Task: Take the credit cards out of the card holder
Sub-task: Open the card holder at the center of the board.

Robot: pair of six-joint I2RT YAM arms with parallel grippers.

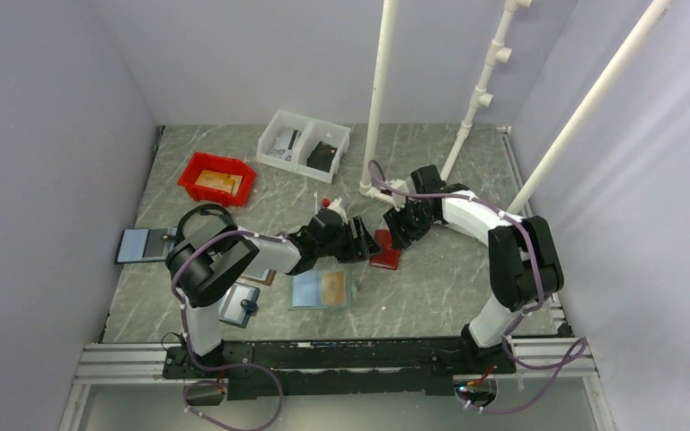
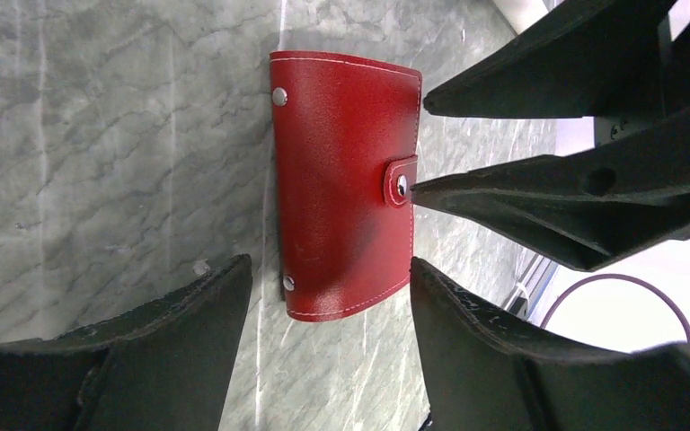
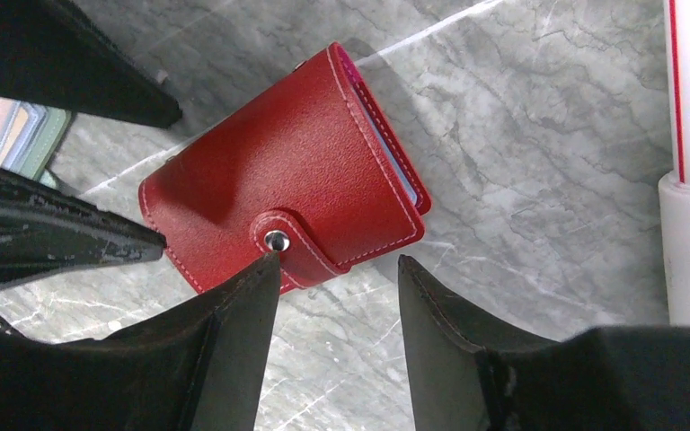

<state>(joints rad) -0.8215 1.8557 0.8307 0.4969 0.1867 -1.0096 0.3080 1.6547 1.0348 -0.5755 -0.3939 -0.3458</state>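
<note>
The red card holder (image 1: 384, 249) lies flat and folded shut on the marble table, its snap tab (image 2: 401, 183) fastened. My left gripper (image 2: 328, 262) is open, with a finger on either side of the holder's near end and not touching it. My right gripper (image 3: 338, 259) is open too, coming from the opposite side; its left fingertip (image 3: 269, 262) rests at the tab's metal snap (image 3: 277, 239). The credit cards are hidden inside the holder (image 3: 296, 171), apart from a pale blue sliver (image 3: 395, 171) at its open edge. Both grippers (image 1: 362, 241) (image 1: 402, 232) face each other across the holder.
A light blue open holder with an orange card (image 1: 322, 289) lies near the left arm, with a brown one (image 1: 241, 301) and another (image 1: 146, 243) further left. A red bin (image 1: 217, 178) and a white divided bin (image 1: 304, 144) stand at the back. White pipes (image 1: 377, 99) rise behind the holder.
</note>
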